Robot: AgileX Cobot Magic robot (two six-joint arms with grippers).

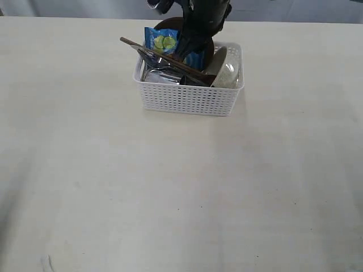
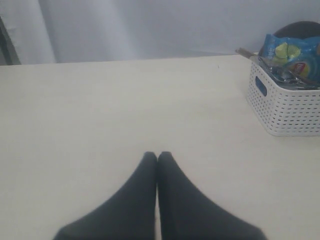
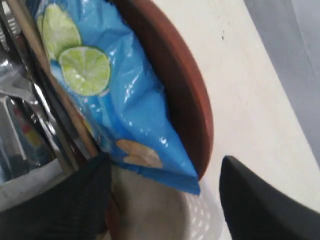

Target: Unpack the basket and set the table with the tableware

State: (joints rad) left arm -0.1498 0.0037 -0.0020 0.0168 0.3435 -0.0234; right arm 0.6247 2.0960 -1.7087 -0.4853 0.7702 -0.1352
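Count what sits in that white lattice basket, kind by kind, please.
Dark brown round plate: 1
Off-white bowl: 1
Blue chip bag printed with limes: 1
Long brown chopsticks: 2, it seems; they lie pressed together
Shiny steel pieces: too jumbled to count
Total: 5 countable things in the white lattice plastic basket
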